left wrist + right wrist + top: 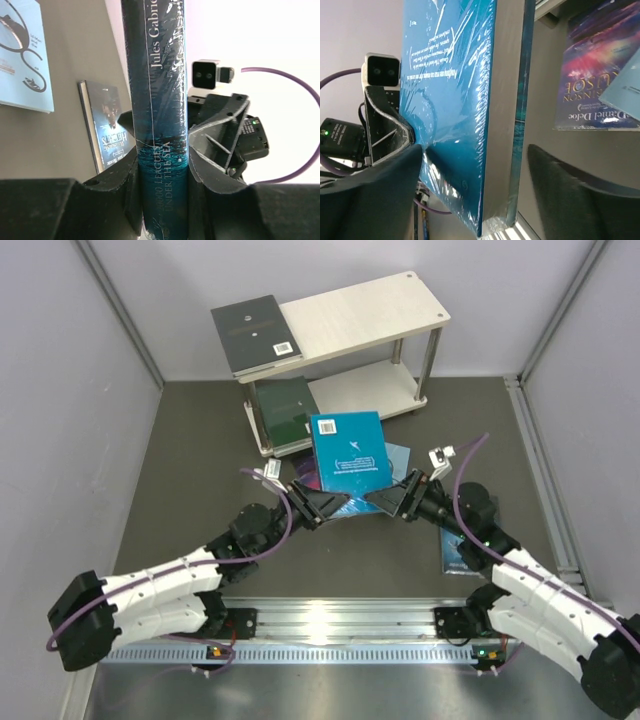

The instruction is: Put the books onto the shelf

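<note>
Book (348,452) clenched in left tool (330,505); right tool (385,498) released astride; starry paperback (600,75) beneath

place: likely a robotics lab cell | evidence: white panel walls (60,360), aluminium mounting rail (340,625), grey mat (200,440)

Angled inward, wrists facing: left arm (160,585), right arm (540,590); left jaws clamped on blue book (348,452); right jaws spread wide.
</note>
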Motion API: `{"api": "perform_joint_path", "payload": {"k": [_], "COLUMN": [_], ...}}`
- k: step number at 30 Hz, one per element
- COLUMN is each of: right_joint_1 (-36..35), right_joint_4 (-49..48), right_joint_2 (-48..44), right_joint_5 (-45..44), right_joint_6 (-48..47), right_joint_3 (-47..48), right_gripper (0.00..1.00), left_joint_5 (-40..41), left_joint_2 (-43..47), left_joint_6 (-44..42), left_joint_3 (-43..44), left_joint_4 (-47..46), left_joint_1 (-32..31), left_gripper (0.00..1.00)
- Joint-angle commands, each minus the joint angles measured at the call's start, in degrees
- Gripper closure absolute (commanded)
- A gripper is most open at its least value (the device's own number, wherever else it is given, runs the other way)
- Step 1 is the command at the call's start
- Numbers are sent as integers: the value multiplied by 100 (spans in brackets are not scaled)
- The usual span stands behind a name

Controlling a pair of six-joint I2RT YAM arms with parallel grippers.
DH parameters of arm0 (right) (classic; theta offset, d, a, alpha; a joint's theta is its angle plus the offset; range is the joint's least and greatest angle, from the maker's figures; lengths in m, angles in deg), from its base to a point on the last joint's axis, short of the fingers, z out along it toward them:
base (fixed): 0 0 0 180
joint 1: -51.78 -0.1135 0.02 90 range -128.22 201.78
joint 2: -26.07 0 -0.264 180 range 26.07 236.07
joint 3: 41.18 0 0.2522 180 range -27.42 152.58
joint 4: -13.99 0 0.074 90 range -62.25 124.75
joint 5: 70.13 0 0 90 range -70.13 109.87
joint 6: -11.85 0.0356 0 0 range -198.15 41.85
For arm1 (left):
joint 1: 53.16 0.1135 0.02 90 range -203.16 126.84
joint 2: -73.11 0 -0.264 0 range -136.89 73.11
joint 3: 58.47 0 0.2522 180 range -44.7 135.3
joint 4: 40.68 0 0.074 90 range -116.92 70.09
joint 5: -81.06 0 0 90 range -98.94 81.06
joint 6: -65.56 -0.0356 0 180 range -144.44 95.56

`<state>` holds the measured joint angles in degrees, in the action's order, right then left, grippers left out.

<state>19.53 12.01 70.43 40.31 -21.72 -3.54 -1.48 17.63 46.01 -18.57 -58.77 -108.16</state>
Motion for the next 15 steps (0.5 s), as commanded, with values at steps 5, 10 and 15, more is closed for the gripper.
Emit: {"api": "perform_joint_path", "payload": {"k": [5, 10, 15], "right_joint_1": [-229, -229, -220], "right_joint_4": [-1088, -782, -166], "right_joint_2": [354, 240, 29], "right_joint_5": [240, 188, -66], "right_joint_6": [176, -17, -394], "right_joint_3": [-24, 99, 486], "right_gripper": [54, 87, 100], "left_joint_5": [36, 264, 668], "left_joint_2": [380, 669, 846], "left_joint_6": [100, 4, -523], "left_joint_3": [-55, -56, 506], "left_joint_4": [-1789, -913, 1142], "left_joint_1": [34, 42, 51], "left_gripper": [100, 100, 61]}}
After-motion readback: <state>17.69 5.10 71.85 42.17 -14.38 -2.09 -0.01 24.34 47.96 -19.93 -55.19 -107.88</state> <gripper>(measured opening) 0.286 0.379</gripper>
